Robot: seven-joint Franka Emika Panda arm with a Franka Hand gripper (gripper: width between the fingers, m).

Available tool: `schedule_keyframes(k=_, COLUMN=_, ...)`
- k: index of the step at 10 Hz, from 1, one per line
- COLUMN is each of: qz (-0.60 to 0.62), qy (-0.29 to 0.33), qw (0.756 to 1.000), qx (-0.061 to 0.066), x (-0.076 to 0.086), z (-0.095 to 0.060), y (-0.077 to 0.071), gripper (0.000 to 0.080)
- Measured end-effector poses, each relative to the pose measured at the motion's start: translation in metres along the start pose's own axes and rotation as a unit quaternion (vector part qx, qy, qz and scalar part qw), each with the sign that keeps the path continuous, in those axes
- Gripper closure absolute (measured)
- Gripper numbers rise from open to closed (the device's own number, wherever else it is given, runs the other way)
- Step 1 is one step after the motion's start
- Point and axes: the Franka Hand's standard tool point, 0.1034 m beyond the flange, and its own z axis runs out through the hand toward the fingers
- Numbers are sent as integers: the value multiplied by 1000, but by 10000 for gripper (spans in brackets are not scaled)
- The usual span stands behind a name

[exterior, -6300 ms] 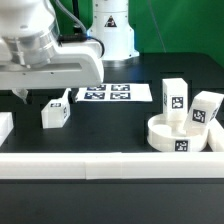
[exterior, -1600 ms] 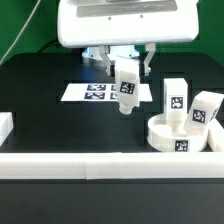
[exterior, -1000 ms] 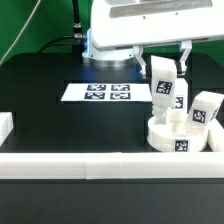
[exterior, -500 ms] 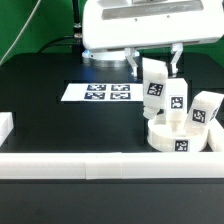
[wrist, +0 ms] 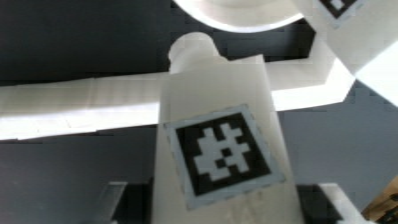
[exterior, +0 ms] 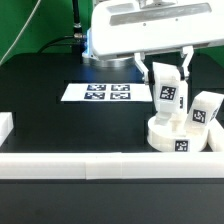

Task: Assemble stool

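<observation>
Exterior view: the arm (exterior: pixel 150 30) is cropped by the top edge, and I cannot see what stands behind the gripped leg (exterior: pixel 167 93). Wrist view: that leg is blurred, its near end cropped; a rounded white part (wrist: pixel 240 10) is cut off, unidentifiable.

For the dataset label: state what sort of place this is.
Probably a robotics lab test bench: a black table fenced by white rails, a marker board of printed tags lying on it, and a robot gripper holding a tagged white leg.
</observation>
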Motion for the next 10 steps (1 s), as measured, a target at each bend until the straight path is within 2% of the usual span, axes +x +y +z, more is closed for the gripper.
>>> schedule_keyframes(k=3, qz=-2, qy=-5, qw=1000, qx=0, x=-5, z=1, y=5, gripper=474)
schedule_keyframes(k=5, qz=4, qy=-14, qw=1000, qx=14, x=-9, z=0, y=-3, gripper=474)
schedule_keyframes(k=10, qz=9, qy=-19, qw=1000, qx=16, x=-12, z=1, y=1, gripper=474)
